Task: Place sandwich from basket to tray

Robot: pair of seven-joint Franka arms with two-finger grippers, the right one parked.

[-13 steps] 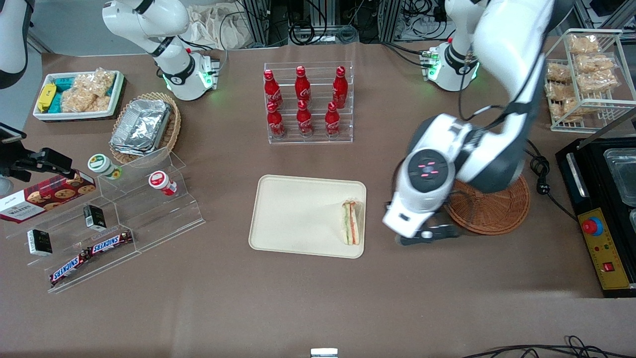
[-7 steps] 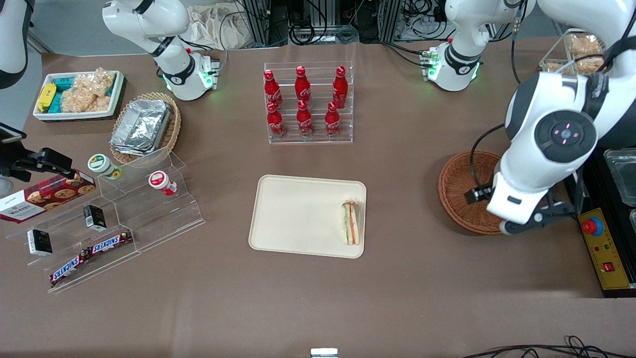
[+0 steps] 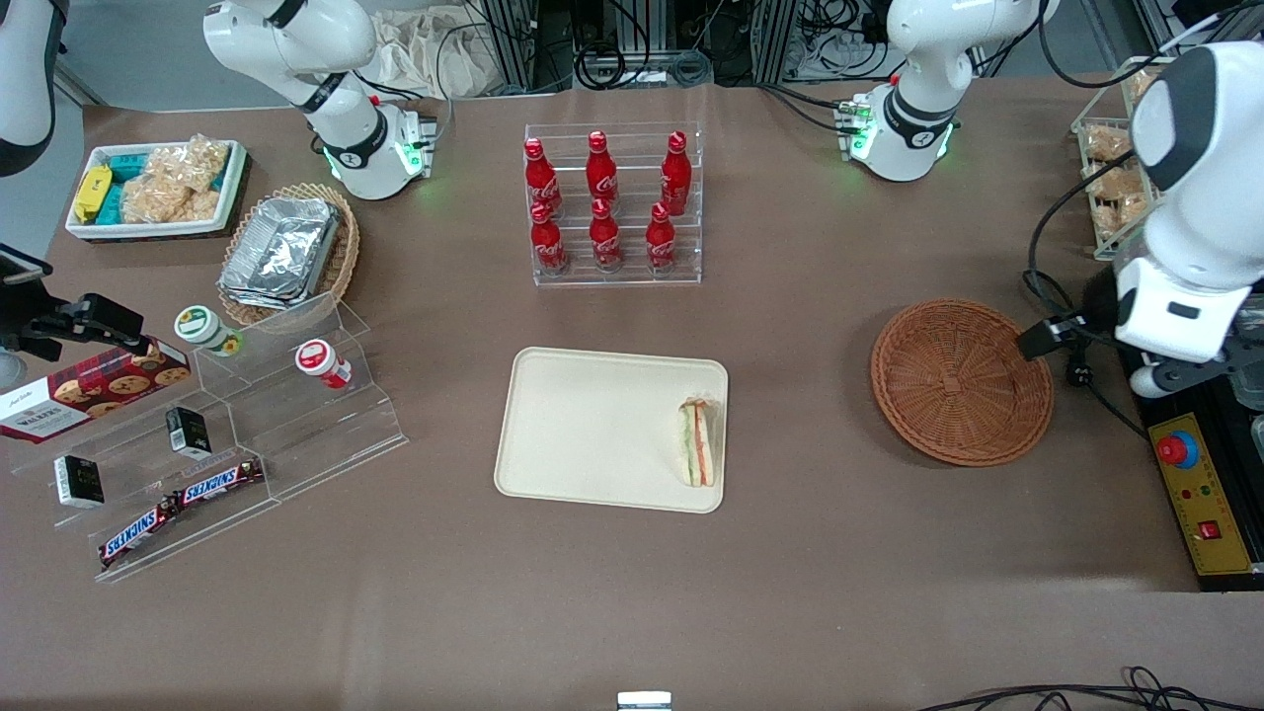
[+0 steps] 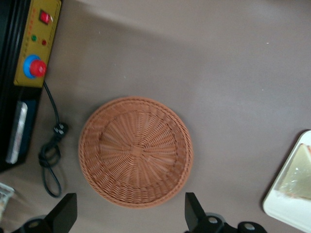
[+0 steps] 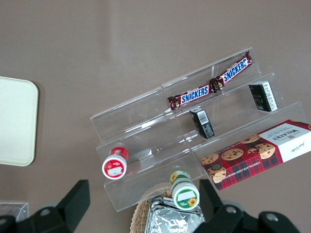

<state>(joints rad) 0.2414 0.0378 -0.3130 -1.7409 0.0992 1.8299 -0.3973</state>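
The sandwich [image 3: 698,441] lies flat on the tray [image 3: 583,425], tucked against the tray edge nearest the basket [image 3: 961,382], its striped filling showing. The basket sits bare on the counter [image 3: 790,592], toward the working arm's end, well apart from the tray. From where things lie, I'd judge the job done: the wedge is out of the basket and resting inside the tray's rim.

The tool [image 4: 130,217] hangs high above the counter, just beside the basket on the control-box side, with its two fingers [image 4: 66,211] spread wide and nothing between them. In the wrist view the basket's whole weave [image 4: 136,150] shows between those open tips, and a corner of the tray with the wrapped sandwich [image 4: 300,170] peeks in too.

What's left, I think, is only pulling clear tidily. Doing that well means keeping the arm high so it doesn't clip the wire rack of bagged snacks [image 3: 1111,178] close by, or snag the black cable [image 3: 1071,341] coiled next to the basket. The red stop button [image 3: 1177,450] on the yellow panel sits on the black machine at that end of the counter, so I'd want the elbow kept off it. No need to go near the tray again; the sandwich sits close to the rim and a nudge could tip it over the edge.
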